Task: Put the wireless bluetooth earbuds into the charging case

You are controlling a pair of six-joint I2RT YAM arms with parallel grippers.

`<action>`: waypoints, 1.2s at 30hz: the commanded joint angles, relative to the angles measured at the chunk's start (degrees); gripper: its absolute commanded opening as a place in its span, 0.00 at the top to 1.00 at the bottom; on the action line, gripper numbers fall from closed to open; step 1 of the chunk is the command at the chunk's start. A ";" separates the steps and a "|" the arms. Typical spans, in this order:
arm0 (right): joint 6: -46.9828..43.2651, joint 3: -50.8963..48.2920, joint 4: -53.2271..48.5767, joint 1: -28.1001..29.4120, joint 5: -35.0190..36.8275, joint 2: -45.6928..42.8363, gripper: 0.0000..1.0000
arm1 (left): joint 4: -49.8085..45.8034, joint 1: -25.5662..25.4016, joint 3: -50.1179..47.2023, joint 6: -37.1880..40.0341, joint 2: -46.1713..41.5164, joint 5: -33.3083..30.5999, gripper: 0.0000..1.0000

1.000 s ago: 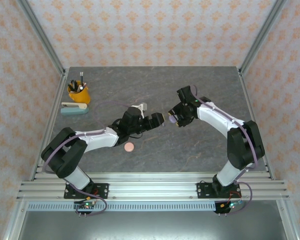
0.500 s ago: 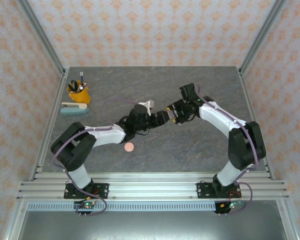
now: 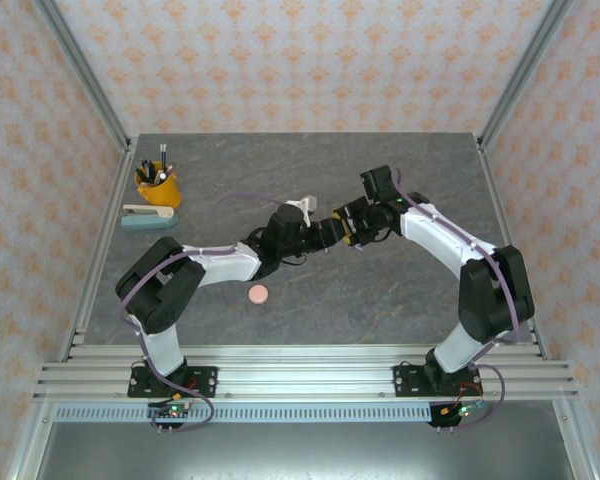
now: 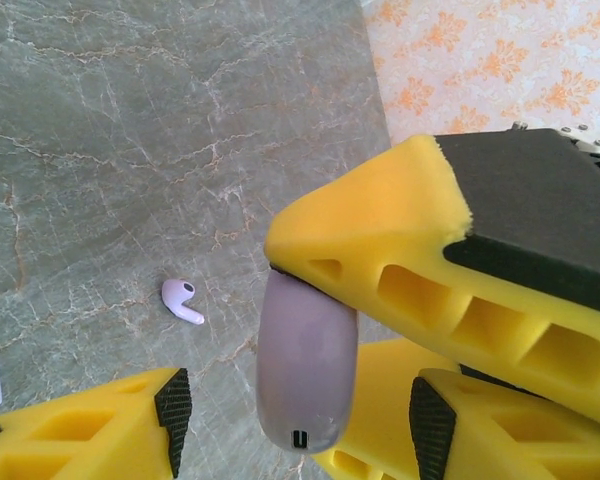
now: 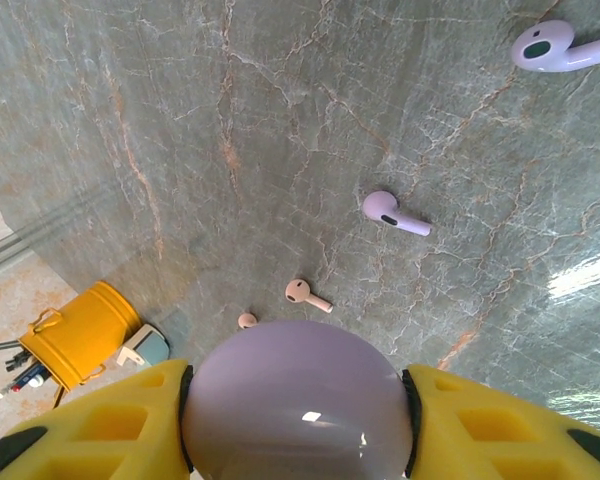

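1. Opening the lilac charging case (image 4: 305, 350) looks like the step in hand; the right gripper (image 5: 296, 420) clamps this smooth, rounded disc by its sides.
2. Left gripper (image 4: 295, 425) stands part open astride it, its jaws not touching; next it must pinch the slippery lid squarely.
3. Glossy stemmed lilac earbuds (image 5: 395, 212) and pink earbuds (image 5: 307, 293) lie loose on the veined grey tabletop (image 5: 180, 120).

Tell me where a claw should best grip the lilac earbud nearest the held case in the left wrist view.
Pinch the lilac earbud across its rounded head, straight down from above. It lies flat on its side on the table, stem along the surface, so nothing gets under it; the thin stem looks likelier to slip.
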 commanded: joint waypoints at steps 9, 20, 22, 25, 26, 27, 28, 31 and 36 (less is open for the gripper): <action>0.97 -0.58 0.99 -0.39 -0.99 -1.89 0.52 | 1.15 -0.59 3.55 1.10 1.74 0.36 0.47; 0.66 -1.20 0.90 -0.45 -1.21 -1.75 0.53 | 0.57 -0.59 5.02 1.37 2.62 -0.08 0.59; 0.65 -1.37 0.90 -0.45 -1.25 -1.76 0.53 | 0.27 -0.55 5.45 1.46 2.75 -0.08 0.64; 0.60 -1.46 0.90 -0.46 -1.26 -1.67 0.53 | -0.09 -0.59 5.88 1.48 2.84 -0.17 0.69; 0.65 -1.48 0.90 -0.45 -1.30 -1.61 0.53 | -0.26 -0.59 5.94 1.47 2.84 -0.17 0.70; 0.65 -1.37 0.91 -0.52 -1.33 -1.66 0.52 | -0.42 -0.52 5.95 1.53 2.84 -0.17 0.72; 0.70 -1.28 0.90 -0.49 -1.34 -1.65 0.53 | -0.59 -0.59 5.99 1.54 2.76 -0.17 0.75; 0.49 -0.99 1.08 -1.10 -1.60 -1.65 0.51 | -1.20 -0.58 6.03 1.67 2.63 -0.04 0.82; -2.12 0.30 0.03 -5.27 -0.44 -4.37 0.37 | -5.21 -0.51 6.32 3.98 1.25 0.84 0.90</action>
